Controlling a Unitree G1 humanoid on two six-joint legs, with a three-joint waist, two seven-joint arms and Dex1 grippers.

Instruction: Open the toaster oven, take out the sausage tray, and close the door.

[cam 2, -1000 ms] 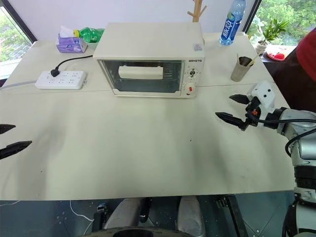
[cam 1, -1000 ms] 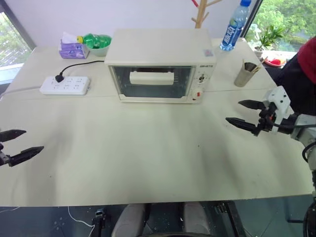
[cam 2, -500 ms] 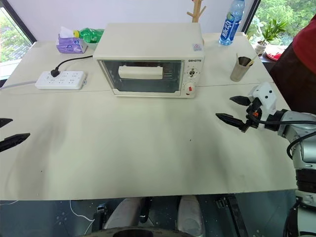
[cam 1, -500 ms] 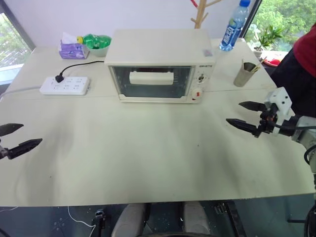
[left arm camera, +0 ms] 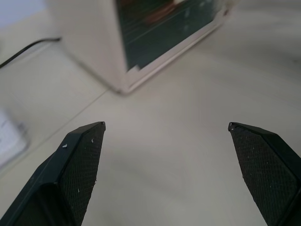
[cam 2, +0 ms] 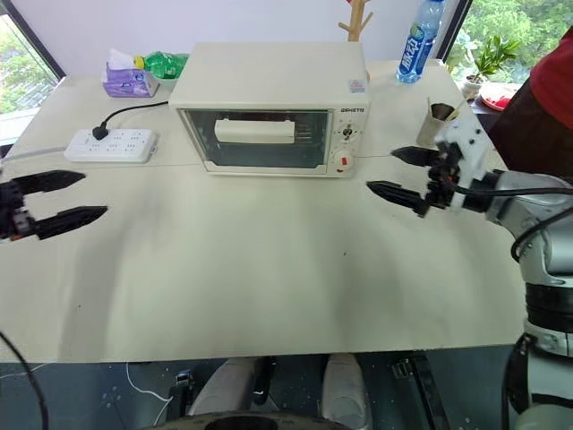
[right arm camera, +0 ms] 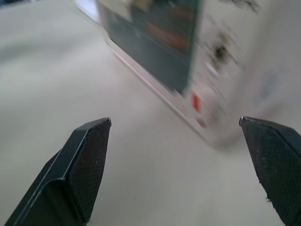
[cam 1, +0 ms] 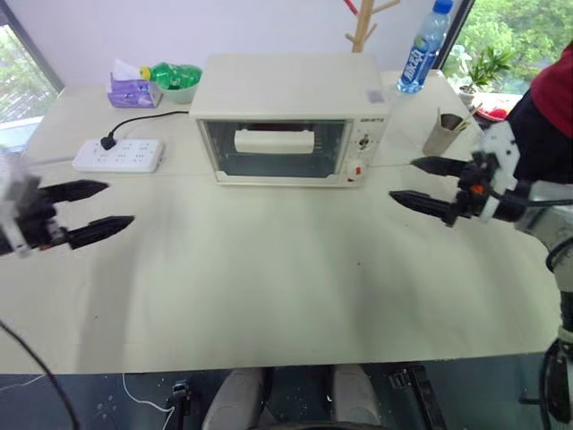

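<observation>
The toaster oven is sitting toward the far middle of the desk, its door standing shut with the wide cream handle lying across the glass. From the head views the inside is showing too dimly to make out the sausage tray; the left wrist view is catching a reddish-brown shape behind the glass, though what it is cannot be told. The right wrist view is showing the oven's knobs and red button, blurred.

The left gripper is hovering over the desk's left side, its fingers spread wide and holding nothing, pointing toward the oven. The right gripper is hovering just right of the oven's control panel, likewise wide open and empty.

Farther out, a white power strip is lying left of the oven, with a purple tissue pack and a green bottle behind it. A blue-labelled bottle and a metal cup are standing at the right. A person's red sleeve is showing at the right edge.
</observation>
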